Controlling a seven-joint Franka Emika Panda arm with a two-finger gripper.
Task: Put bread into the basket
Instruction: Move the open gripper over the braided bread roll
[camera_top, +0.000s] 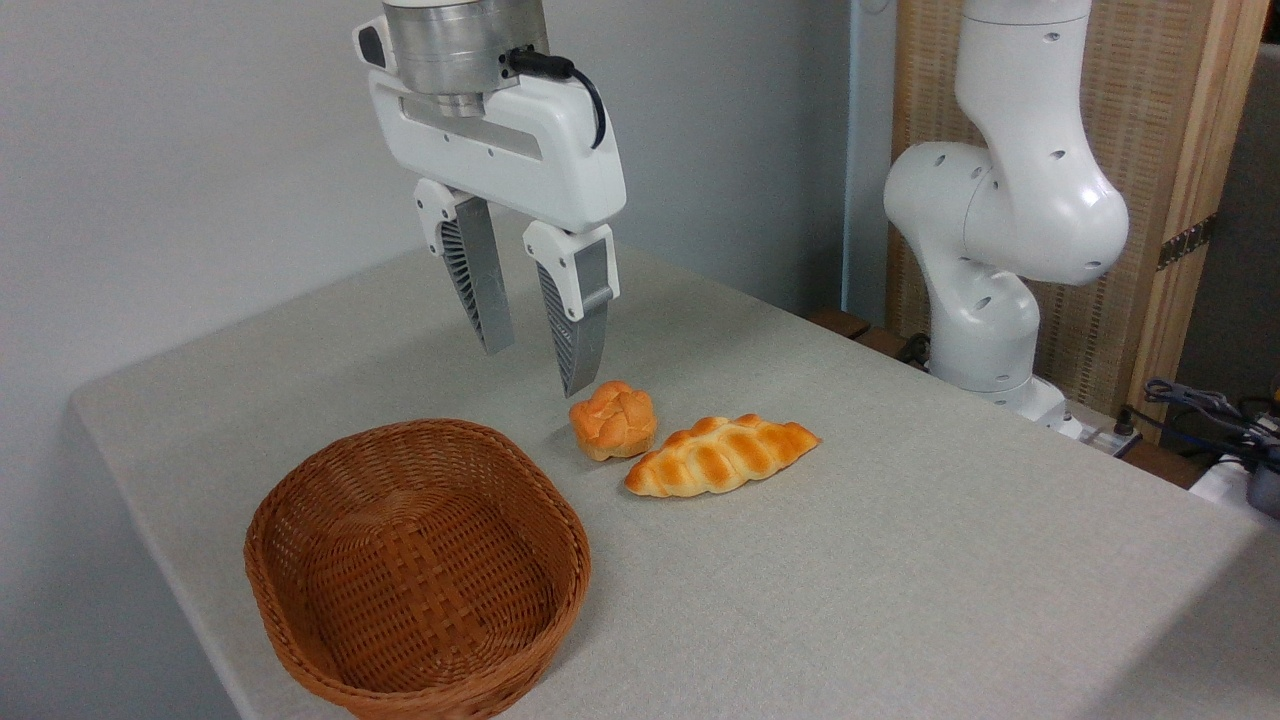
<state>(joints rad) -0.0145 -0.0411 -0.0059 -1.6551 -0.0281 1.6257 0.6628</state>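
The bread (722, 455), a long braided golden-brown loaf with pointed ends, lies flat on the table (900, 560) to the right of the basket (300, 610) and just beside a small round bun (613, 419); it looks light and soft, likely to dent under a hard squeeze, so the best hold is probably a gentle pinch across its thick middle rather than at a tapering tip. The gripper (535, 360) hangs above the table behind the bun, its two fingers apart and holding nothing, and the basket stands empty, well clear of both breads.
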